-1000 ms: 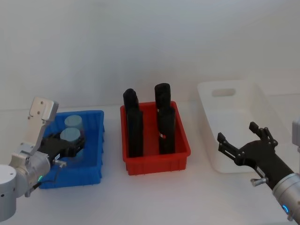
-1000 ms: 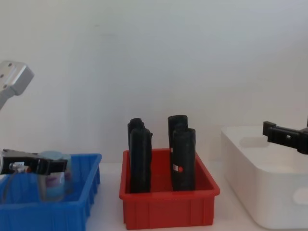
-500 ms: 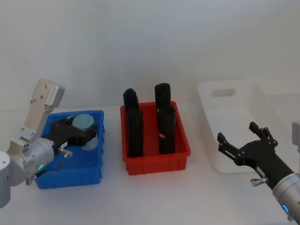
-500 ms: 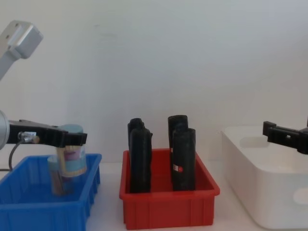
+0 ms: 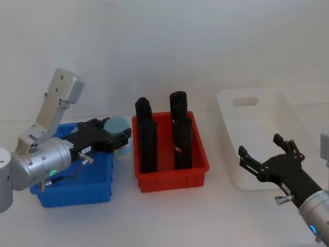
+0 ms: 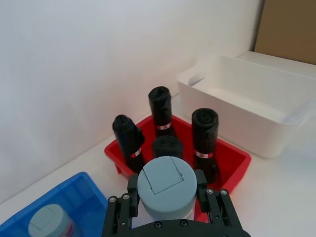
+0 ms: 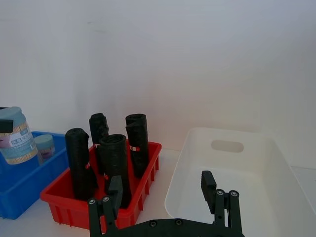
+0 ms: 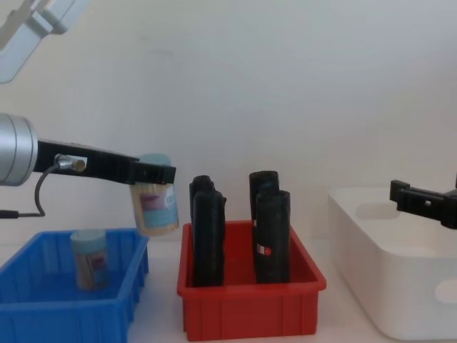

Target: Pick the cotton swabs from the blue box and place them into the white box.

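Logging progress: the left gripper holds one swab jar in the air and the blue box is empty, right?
Not empty: the chest view shows a second jar standing in the blue box. The left gripper does hold one jar in the air.

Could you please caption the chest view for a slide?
Left end effector holds a swab jar over the blue box rim; another jar stands inside.

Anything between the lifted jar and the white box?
Yes. The red bin of four tall black rolls stands between the cotton swab jar in the left gripper and the white box. The right gripper is parked by that box.
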